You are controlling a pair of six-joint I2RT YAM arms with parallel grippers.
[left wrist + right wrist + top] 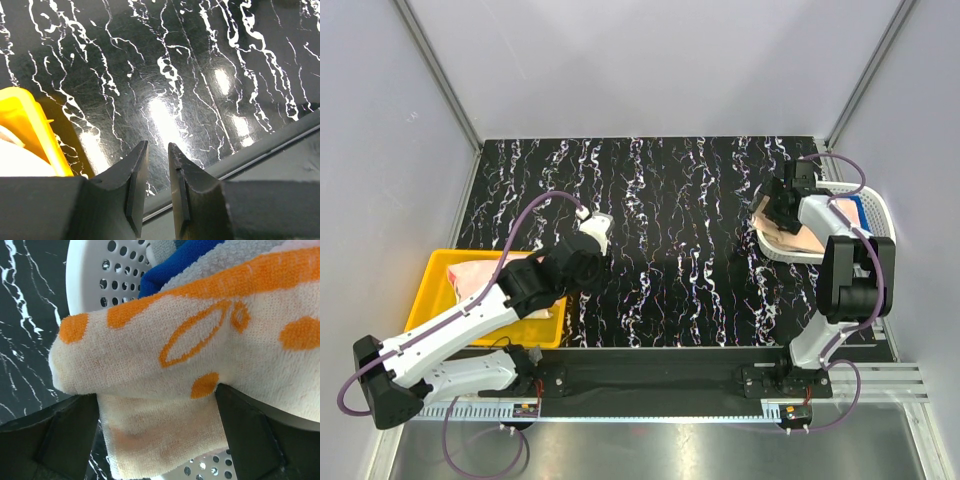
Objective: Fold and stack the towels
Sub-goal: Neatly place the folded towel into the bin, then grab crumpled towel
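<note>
Right gripper [159, 440]: jaws spread wide, nothing clamped; a drooping fold of the beige towel [165, 355] sits in the gap between its fingers [60, 435], loose and not visibly squeezed.

That towel carries orange marks; it drapes over the rim of the white basket [95, 275] toward the table [670, 200]; its bunched ridge runs from a blunt tip at the left up to the right in the wrist view, roughly along the line the jaws would close on; the hanging fold points back at the gripper.

Blue towel [175, 265] lies behind it, deeper in the basket.

From the top view the right gripper [785, 205] is right at the basket's table-side edge, directly on the beige towel [790, 240]; this arm is clearly the nearer one.

Left gripper [157, 165]: fingers almost together with a thin slot, empty; it hovers over bare table beside the yellow bin [435, 275], well apart from the basket; a pink towel [470, 272] lies in that bin.

Judgement: next pinch belongs to the right arm, straight on the fold already between its jaws.
</note>
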